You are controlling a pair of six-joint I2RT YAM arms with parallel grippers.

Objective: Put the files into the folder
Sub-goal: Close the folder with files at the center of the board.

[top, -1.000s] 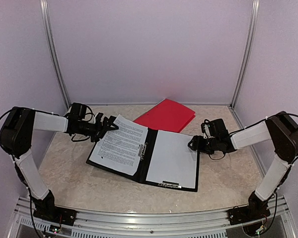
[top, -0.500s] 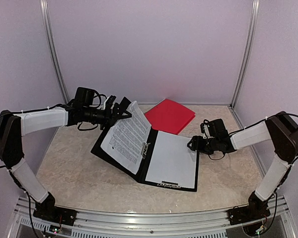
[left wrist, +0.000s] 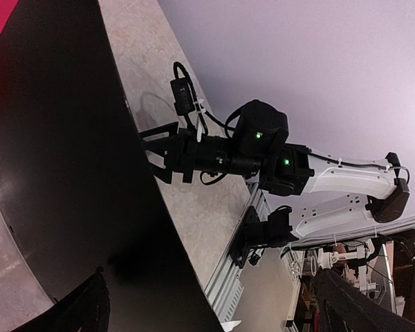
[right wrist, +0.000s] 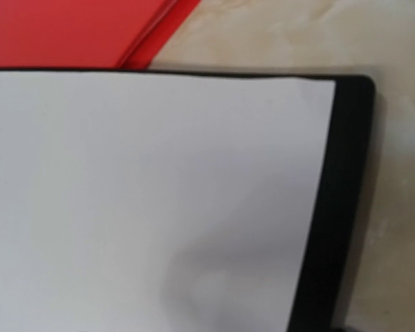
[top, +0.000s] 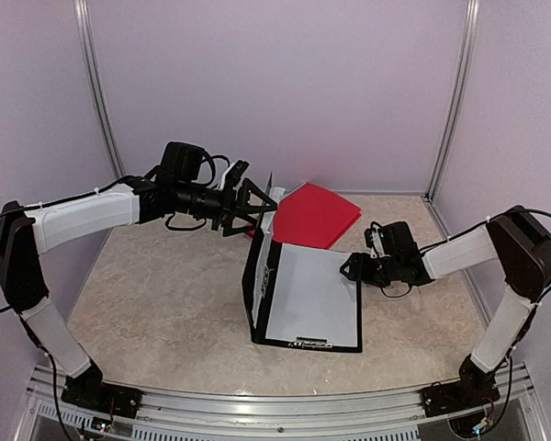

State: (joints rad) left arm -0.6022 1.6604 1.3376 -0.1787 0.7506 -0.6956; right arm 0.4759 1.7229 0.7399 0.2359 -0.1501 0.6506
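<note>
Marbled beige tabletop [top: 147,303] is stretching between lilac walls [top: 285,92], the black folder [top: 254,294] lying on it with its left cover standing nearly upright. A plain white sheet [top: 312,294] is lying flat on the right half. The left gripper [top: 257,207] is spreading wide against the raised cover, clasping nothing; the right gripper [top: 352,267] is sitting at the sheet's edge, partly open and holding nothing.

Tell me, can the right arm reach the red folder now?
Probably yes. The red folder lies flat on the table just behind the right gripper, and nothing stands between them. The raised black cover is further to the left, out of the way.
</note>
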